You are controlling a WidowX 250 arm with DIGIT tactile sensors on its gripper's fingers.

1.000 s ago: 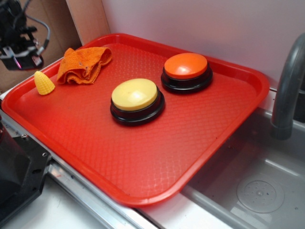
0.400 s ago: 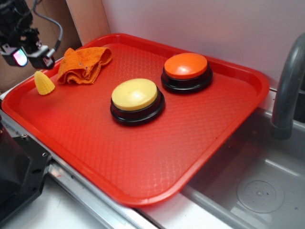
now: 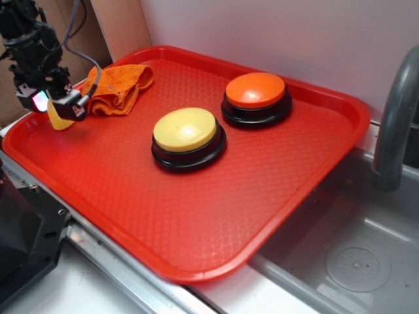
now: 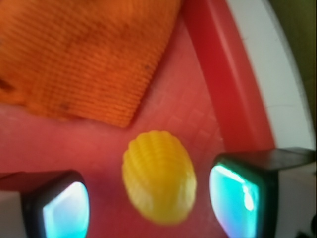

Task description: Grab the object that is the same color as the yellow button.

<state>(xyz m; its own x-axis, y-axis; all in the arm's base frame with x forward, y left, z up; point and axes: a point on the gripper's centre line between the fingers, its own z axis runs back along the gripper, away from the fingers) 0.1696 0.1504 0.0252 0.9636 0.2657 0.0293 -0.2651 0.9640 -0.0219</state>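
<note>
Where gripper (image 3: 57,104) hangs, corn cob (image 4: 159,177) (mostly hidden)

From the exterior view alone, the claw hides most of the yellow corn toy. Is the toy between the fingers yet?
Observer: Yes. The wrist view shows the toy corn lying between the two fingers, with a gap on each side.
Operator: So the claw is open?
Observer: Open; neither finger touches the corn there.
Operator: Is the orange cloth in the way?
Observer: No. The orange cloth lies beyond the corn's end, apart from it, with bare red tray showing between.
</note>
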